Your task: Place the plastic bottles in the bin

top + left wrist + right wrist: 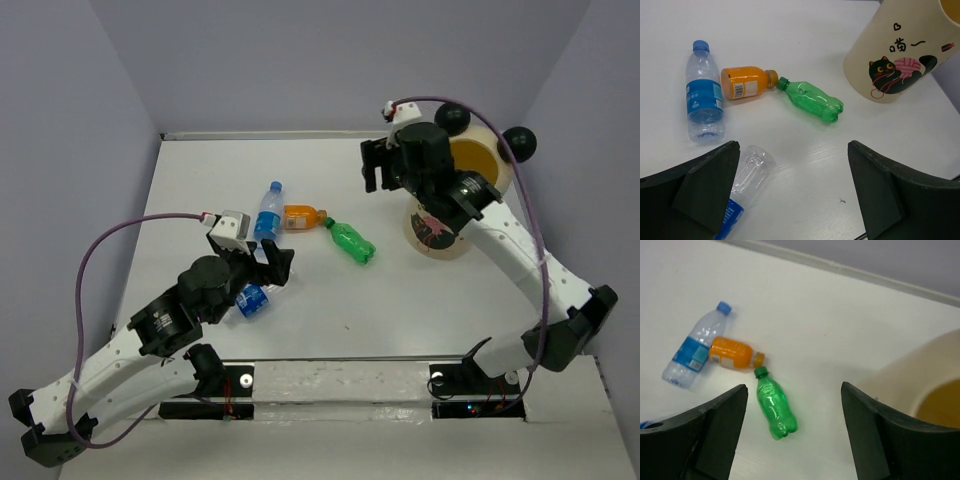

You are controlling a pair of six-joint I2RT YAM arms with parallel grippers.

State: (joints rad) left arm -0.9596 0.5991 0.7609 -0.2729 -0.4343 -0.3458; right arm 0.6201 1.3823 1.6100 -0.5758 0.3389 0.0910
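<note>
The cream bin (pixel 440 240) with black ball ears stands at the right, partly behind my right arm. Four plastic bottles lie on the table. A clear blue-labelled one (pixel 268 212), an orange one (pixel 303 216) and a green one (pixel 351 241) cluster mid-table. A second clear one (pixel 250 298) lies by my left gripper (pixel 255 268). That gripper (pixel 795 190) is open over bare table, the clear bottle (pixel 752 172) well below its left finger. My right gripper (pixel 378 170) hovers left of the bin, open (pixel 795 430) and empty, high above the green bottle (pixel 774 410).
The white table is walled by grey panels at the back and sides. The bin's cat print (pixel 892 75) faces the left wrist camera. The bin's yellow inside (pixel 940 407) shows at the lower right of the right wrist view.
</note>
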